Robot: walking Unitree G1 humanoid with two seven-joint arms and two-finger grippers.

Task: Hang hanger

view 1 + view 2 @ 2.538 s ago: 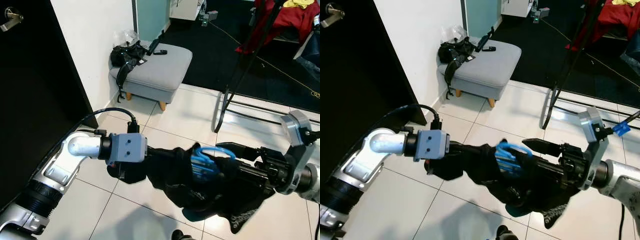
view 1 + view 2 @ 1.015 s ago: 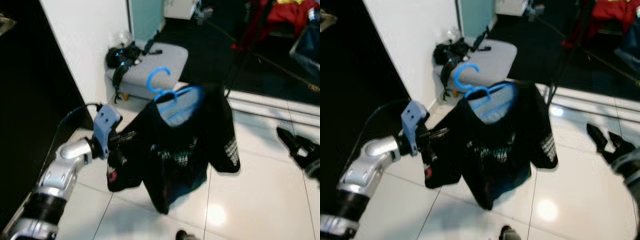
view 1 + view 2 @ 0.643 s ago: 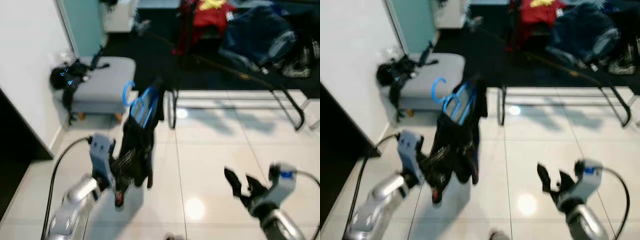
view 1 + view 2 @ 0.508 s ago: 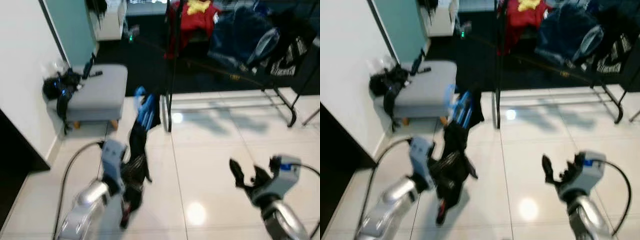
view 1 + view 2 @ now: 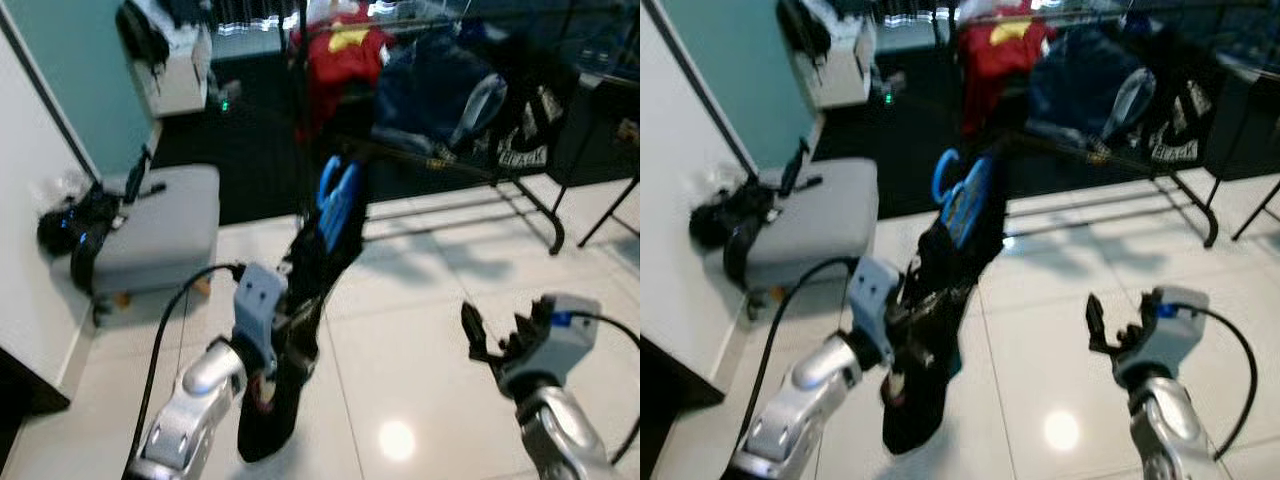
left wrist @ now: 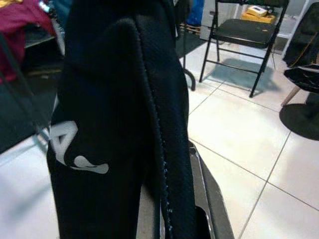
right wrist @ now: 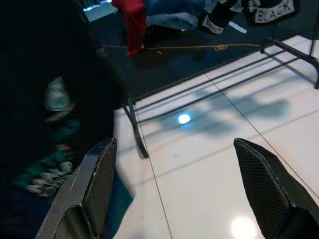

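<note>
Gripping a fold of the black T-shirt (image 5: 285, 380), the left gripper (image 5: 290, 325) is carrying the garment upright in the left eye view, with the blue hanger (image 5: 338, 200) standing above the gripper inside the shirt's neck, its hook not yet on anything; the clothes rack (image 5: 470, 190), loaded with denim and dark garments, is standing well beyond it across the tiled floor (image 5: 420, 300), so by my judgement the hanging itself is still to do. Off to the robot's right, the right gripper (image 5: 495, 335) is hovering empty with its fingers spread. Looking along the left wrist view, the black fabric (image 6: 114, 124) is pinched between the fingers. Looking along the right wrist view, the fingers (image 7: 99, 184) are standing wide apart, the shirt beside one of them.
</note>
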